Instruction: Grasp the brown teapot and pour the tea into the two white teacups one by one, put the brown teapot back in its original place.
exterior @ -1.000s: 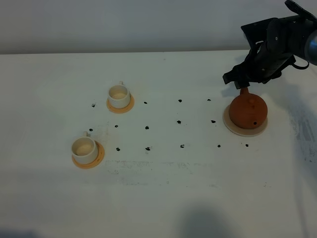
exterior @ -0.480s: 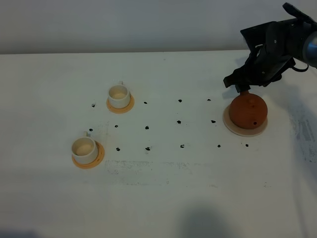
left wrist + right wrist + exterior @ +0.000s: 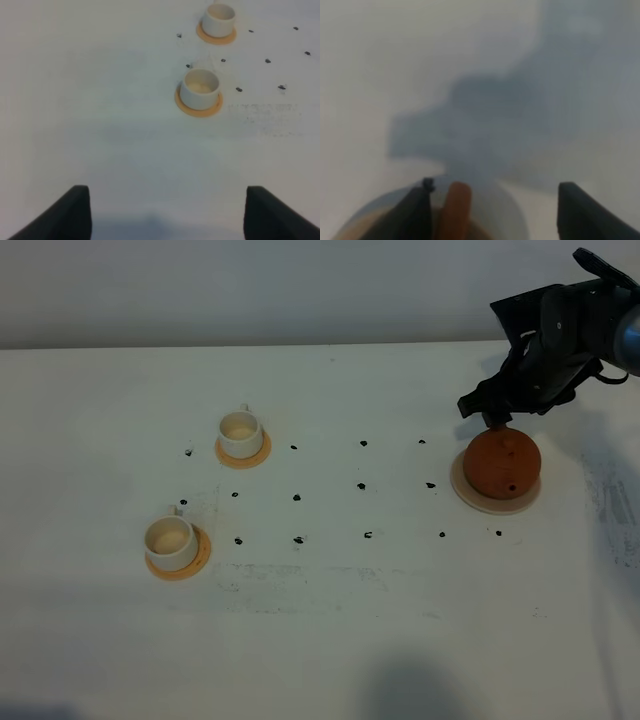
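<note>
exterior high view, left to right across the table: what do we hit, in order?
near teacup → far teacup → teapot, sitting on its coaster

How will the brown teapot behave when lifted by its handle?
Probably rigid and brittle: the brown teapot looks like clay. Round body, short straight handle: it may swing in the grip. The knobbed lid could slip off when tilted.
</note>
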`<state>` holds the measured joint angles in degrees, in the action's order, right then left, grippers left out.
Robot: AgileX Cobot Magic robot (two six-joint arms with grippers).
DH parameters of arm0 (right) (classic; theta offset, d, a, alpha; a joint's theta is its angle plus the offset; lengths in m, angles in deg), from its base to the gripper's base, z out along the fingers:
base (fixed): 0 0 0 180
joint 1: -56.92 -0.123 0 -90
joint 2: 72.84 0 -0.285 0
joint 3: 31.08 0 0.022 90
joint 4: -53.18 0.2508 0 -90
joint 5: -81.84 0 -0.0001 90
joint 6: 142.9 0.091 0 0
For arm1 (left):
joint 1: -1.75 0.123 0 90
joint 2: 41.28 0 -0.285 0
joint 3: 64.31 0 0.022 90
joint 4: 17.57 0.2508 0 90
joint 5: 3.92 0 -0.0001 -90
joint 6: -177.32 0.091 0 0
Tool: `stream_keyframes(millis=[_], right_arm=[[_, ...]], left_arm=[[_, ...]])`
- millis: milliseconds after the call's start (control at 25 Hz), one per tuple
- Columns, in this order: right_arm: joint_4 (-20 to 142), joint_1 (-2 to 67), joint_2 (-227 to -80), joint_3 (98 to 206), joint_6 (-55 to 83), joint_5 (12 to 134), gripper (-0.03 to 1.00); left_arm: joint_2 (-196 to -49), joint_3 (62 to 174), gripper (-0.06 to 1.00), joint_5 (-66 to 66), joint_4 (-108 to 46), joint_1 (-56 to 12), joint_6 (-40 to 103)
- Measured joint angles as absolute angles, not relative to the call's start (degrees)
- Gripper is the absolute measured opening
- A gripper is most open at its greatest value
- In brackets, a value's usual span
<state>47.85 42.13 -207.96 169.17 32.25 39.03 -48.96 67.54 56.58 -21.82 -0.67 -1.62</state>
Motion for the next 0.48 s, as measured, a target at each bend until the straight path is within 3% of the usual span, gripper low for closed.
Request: stream_keyframes(millis=[480], right_arm=[[46.9,42.3,-208.0,169.2,32.4,38.9,0.56]], left_arm=[[-49.0,67.5,0.61,56.6,-21.8,-0.7,-1.6]])
